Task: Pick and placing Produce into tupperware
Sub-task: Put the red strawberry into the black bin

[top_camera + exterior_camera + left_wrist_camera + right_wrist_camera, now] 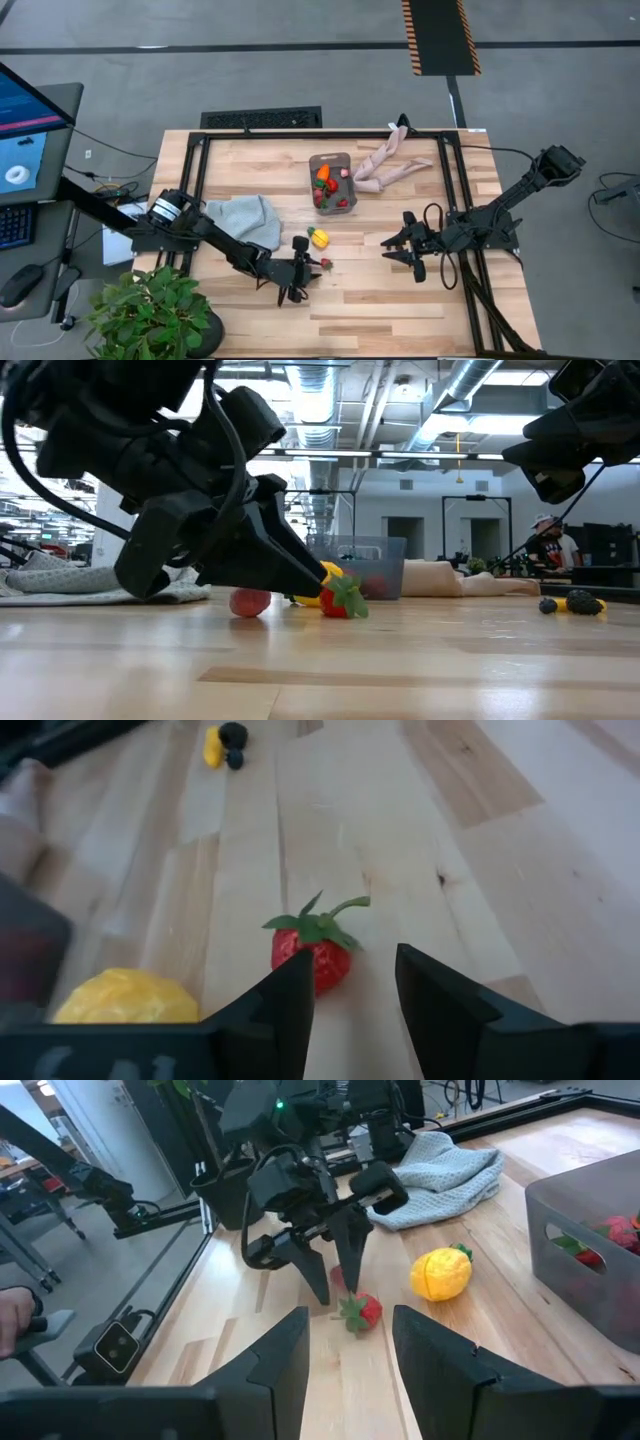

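The left gripper (303, 268) hangs low with fingers spread, its tips just beside a strawberry (325, 264) lying on the table (380, 300), not touching it; a lemon (319, 238) sits between that strawberry and the tub (331, 181); the tub holds a carrot (323, 173) and more strawberries; the right gripper (408, 247) waits well right of the tub, fingers spread, empty.

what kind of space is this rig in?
Probably a robotics lab or workshop, not a kitchen: exposed ceiling ducts, a monitor beside the wooden table, hazard-striped floor marking, and a person at a bench behind.
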`<state>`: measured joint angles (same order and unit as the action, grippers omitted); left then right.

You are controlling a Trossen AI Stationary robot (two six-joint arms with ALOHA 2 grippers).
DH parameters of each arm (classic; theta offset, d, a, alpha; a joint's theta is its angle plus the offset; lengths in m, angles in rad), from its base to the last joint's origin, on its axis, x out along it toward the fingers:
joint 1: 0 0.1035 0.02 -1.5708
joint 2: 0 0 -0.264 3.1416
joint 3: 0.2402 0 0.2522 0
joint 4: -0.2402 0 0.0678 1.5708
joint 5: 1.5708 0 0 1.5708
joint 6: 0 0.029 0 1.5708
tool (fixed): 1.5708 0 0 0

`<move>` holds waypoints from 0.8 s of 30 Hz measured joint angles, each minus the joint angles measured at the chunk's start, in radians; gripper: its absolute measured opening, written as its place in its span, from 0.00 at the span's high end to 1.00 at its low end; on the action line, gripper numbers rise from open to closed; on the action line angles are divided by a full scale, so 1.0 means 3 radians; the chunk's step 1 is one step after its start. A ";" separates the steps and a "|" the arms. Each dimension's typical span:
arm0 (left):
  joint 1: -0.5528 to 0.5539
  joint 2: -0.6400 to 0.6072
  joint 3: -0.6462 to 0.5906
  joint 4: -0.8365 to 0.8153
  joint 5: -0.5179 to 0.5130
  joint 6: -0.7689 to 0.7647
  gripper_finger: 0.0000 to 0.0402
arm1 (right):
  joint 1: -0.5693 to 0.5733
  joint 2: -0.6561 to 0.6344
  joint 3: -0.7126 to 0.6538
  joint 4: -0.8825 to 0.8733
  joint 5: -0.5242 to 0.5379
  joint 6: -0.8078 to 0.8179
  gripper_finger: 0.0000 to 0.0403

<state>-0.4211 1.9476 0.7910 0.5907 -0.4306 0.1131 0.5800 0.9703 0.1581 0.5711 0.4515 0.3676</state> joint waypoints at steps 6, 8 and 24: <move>0.0133 0.0000 0.0000 0.0001 0.0148 -0.0142 0.58 | 0.0000 0.0000 0.0000 0.0001 0.0000 0.0001 0.58; 0.0163 0.0000 0.0000 -0.0005 0.0149 -0.0176 0.54 | 0.0000 0.0000 0.0000 0.0001 0.0000 0.0001 0.58; 0.0382 -0.0003 0.0327 -0.0581 0.0520 -0.0285 0.36 | 0.0000 0.0000 0.0000 -0.0008 0.0000 0.0001 0.58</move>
<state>-0.3066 1.9469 0.8890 0.4166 -0.2746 0.0277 0.5800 0.9703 0.1581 0.5686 0.4514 0.3679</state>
